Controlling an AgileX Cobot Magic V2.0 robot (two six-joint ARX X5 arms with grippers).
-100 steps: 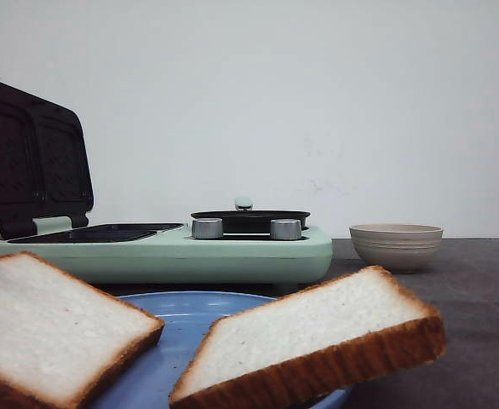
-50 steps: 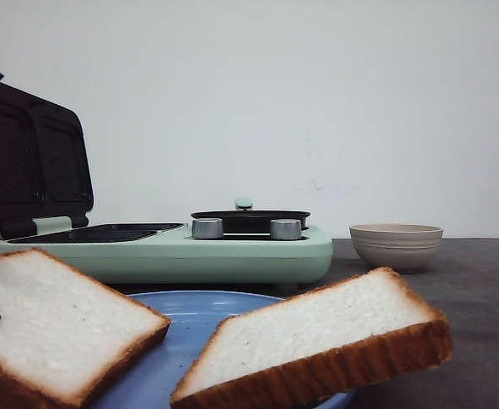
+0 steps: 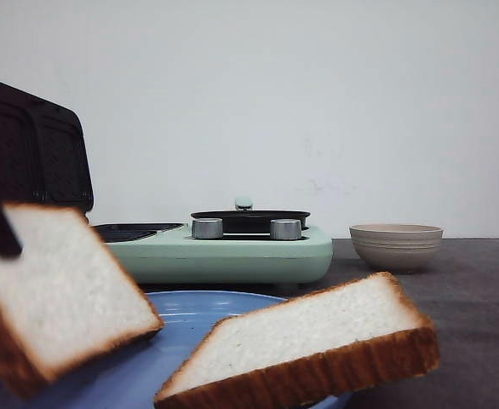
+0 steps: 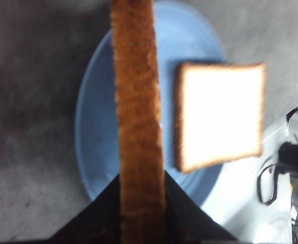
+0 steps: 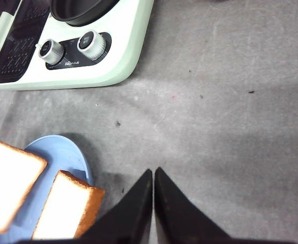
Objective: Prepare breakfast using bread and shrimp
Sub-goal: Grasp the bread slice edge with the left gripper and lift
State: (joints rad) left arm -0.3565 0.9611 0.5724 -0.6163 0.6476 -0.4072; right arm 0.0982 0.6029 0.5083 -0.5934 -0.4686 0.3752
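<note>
One slice is up off the plate now! The left gripper (image 4: 141,203) has its jaws clamped tight on the crust edge of a bread slice (image 3: 58,290), which has risen and tipped in the last second; half a second ago it was lying nearly flat on the blue plate (image 3: 198,308). Seen from the wrist, that slice stands edge-on between the jaws, its brown crust running straight away from them, the plate well below.

Just beside the held slice, still on the plate, the second slice (image 4: 220,114) lies flat and has barely stirred. Beyond the jaws sits the green breakfast maker (image 3: 224,251), its lid (image 3: 32,166) open and its sandwich tray (image 3: 134,230) bare, so I judge this lift is the start of carrying bread across to that tray.

Over on the other side, the right gripper (image 5: 153,203) hangs above bare table (image 5: 230,127), jaws pressed together on nothing, the plate off to one side. A beige bowl (image 3: 396,244) stands far from both; the shrimp isn't visible in any view.
</note>
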